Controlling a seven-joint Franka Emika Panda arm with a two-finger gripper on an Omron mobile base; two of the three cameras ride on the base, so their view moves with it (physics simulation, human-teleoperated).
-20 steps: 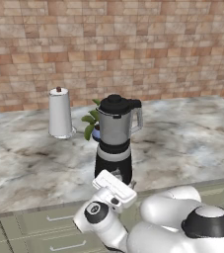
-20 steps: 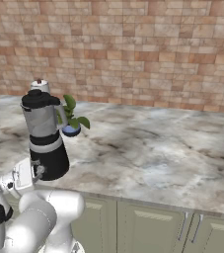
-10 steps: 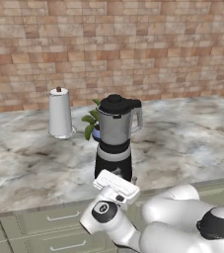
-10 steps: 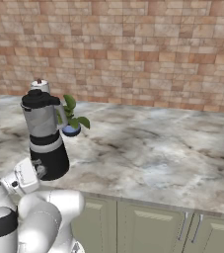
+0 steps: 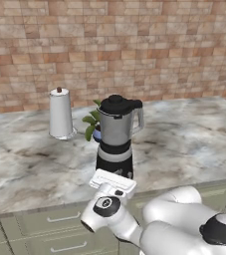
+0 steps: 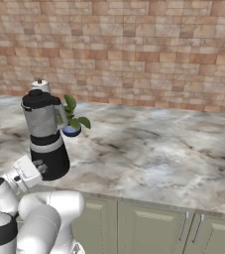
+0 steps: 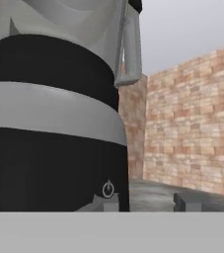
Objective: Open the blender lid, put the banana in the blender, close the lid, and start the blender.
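The blender (image 5: 115, 134) stands on the marble counter, a grey jar on a black base with a silver band. Its black lid (image 5: 117, 104) sits on the jar's mouth. From the other side I see the blender (image 6: 44, 134) and lid (image 6: 39, 98) as well. My gripper (image 5: 120, 175) is low at the front of the base, also seen from the right (image 6: 42, 168). In the hand view the base (image 7: 49, 123) is very close, with the power knob (image 7: 108, 189) just above my gripper (image 7: 140, 202). Its tips barely show, a gap between them. The banana is out of view.
A white roll with a dark knob (image 5: 60, 114) stands left of the blender, and a small potted plant (image 5: 92, 127) sits behind it. The brick wall (image 5: 134, 45) backs the counter. Cabinet drawers (image 5: 59, 219) lie below the counter's front edge.
The hand has stayed at the front of the blender base. The arm's elbow has sunk toward the lower right of the left base view.
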